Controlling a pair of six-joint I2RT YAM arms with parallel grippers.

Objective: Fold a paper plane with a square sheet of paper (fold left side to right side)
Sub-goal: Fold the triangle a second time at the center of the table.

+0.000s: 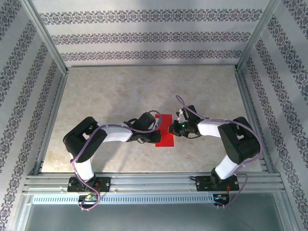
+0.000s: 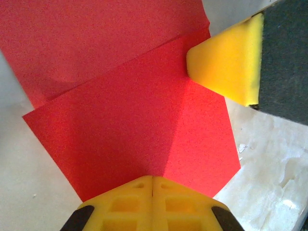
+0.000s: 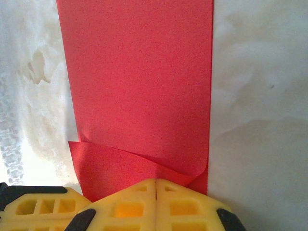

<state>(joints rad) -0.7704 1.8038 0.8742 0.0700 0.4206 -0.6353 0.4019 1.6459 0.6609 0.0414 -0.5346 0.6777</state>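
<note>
The square sheet of paper [image 1: 165, 131] is bright red and lies folded into a narrow rectangle on the table between the two arms. The paper plane is out of view. My left gripper [image 1: 155, 129] is shut, its yellow tips resting on the sheet [image 2: 125, 120] at a crease. From the other side my right gripper [image 1: 172, 129] is shut too, its tips [image 3: 156, 182] pressing the sheet about midway along its length, where the top layer curls up a little. The right gripper's yellow finger [image 2: 226, 67] touches the paper's edge in the left wrist view. The left gripper's finger [image 3: 33, 207] shows beside the right one.
The table top [image 1: 144, 91] is pale marbled stone inside a metal frame [image 1: 154, 182], with patterned walls [image 1: 144, 38] on three sides. Both arm bases sit on the front rail.
</note>
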